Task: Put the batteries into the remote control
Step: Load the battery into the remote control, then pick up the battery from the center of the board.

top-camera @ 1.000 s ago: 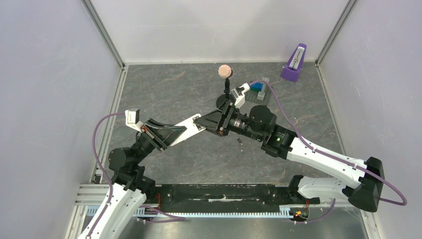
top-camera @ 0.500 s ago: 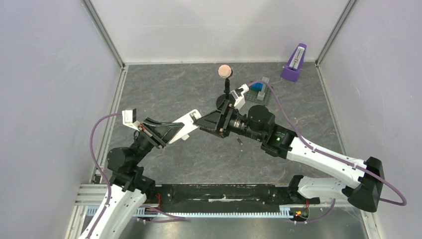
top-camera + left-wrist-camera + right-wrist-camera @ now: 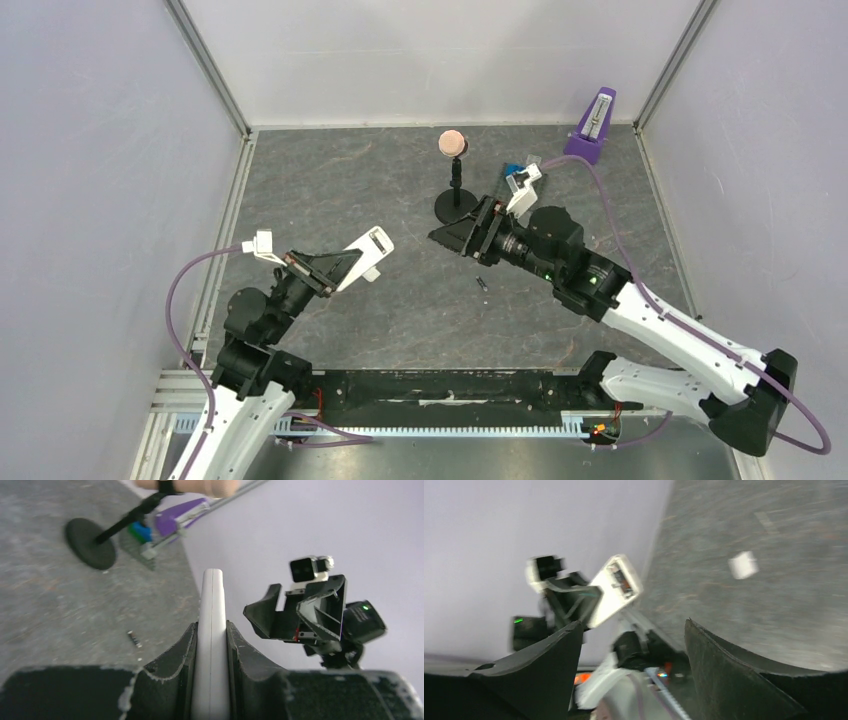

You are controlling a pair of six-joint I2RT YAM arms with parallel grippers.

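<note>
My left gripper [image 3: 340, 268] is shut on the white remote control [image 3: 366, 254] and holds it above the floor at centre left. In the left wrist view the remote [image 3: 212, 630] stands edge-on between the two dark fingers [image 3: 177, 655]. One small dark battery [image 3: 482, 284] lies on the grey floor at centre; it also shows in the left wrist view [image 3: 133, 639]. The second battery is in the remote's open compartment. My right gripper [image 3: 455, 236] is open and empty, above the floor to the right of the remote. The right wrist view shows the remote's open end [image 3: 616, 587].
A black stand with a pink ball [image 3: 453, 145] stands at the back centre. A grey plate with blue blocks [image 3: 517, 178] lies behind the right gripper. A purple metronome [image 3: 592, 126] is at the back right. A small white piece [image 3: 742, 564] lies on the floor.
The two grippers have drawn apart. The left gripper has moved down with the remote; the right gripper has moved back to the right and is open.
</note>
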